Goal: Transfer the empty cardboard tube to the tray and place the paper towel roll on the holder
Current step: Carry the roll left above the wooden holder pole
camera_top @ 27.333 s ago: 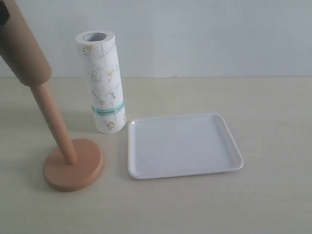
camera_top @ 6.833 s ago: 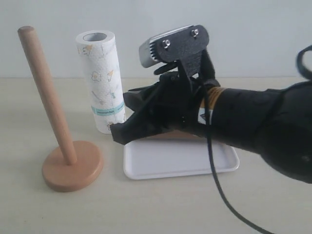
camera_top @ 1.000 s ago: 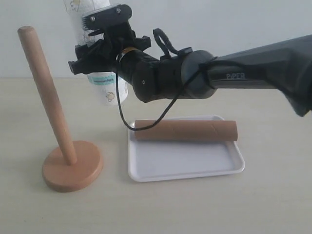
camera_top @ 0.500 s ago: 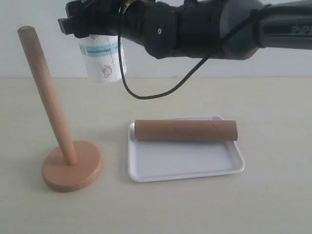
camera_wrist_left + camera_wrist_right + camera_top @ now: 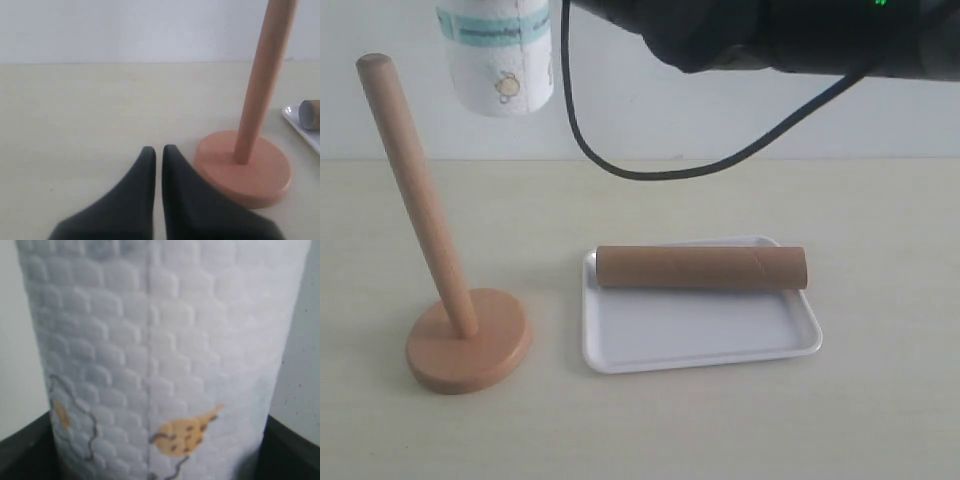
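Paper towel roll (image 5: 496,58), top off-frame

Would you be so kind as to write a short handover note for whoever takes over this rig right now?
Left gripper: shut, empty, low over the table beside the base of the holder.
Right gripper: shut on the paper towel roll, held upright in the air beside the top of the holder's pole, not yet over it.
Done: the empty cardboard tube lies across the back of the tray.
Left: line the roll's core up over the pole, lower it to the base, release.
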Tool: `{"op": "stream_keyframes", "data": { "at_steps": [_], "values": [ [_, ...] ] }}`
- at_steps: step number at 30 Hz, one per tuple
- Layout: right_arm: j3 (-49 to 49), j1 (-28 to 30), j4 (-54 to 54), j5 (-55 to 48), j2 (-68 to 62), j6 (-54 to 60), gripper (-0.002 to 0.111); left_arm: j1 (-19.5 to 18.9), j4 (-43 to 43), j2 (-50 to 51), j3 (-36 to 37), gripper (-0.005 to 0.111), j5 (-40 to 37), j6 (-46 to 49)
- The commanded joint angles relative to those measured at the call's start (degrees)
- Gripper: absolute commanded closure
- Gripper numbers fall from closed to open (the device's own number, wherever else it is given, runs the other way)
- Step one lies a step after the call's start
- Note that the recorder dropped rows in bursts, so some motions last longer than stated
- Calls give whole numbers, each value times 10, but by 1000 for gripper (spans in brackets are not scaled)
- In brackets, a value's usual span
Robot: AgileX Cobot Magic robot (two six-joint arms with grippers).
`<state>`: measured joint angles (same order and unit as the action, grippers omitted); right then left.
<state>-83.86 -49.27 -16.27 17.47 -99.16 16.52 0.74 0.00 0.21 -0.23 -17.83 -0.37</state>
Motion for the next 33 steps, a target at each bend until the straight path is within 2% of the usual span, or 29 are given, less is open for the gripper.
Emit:
{"op": "stream_keyframes", "data": {
  "at_steps": [1, 4, 10, 33],
  "values": [
    [-2, -17, 32, 54, 31, -5, 108, -2, 0, -2, 2, 103, 1, 4],
    [-2, -17, 32, 66, 48, -4, 108, -2, 0, -2, 2, 103, 1, 4],
    [-3, -33, 72, 92, 60, -133, 108, -2, 0, -2, 2, 103, 1, 4],
    [-3, -40, 109, 115, 14, -199, 108, -2, 0, -2, 2, 103, 1, 4]
  ]
}}
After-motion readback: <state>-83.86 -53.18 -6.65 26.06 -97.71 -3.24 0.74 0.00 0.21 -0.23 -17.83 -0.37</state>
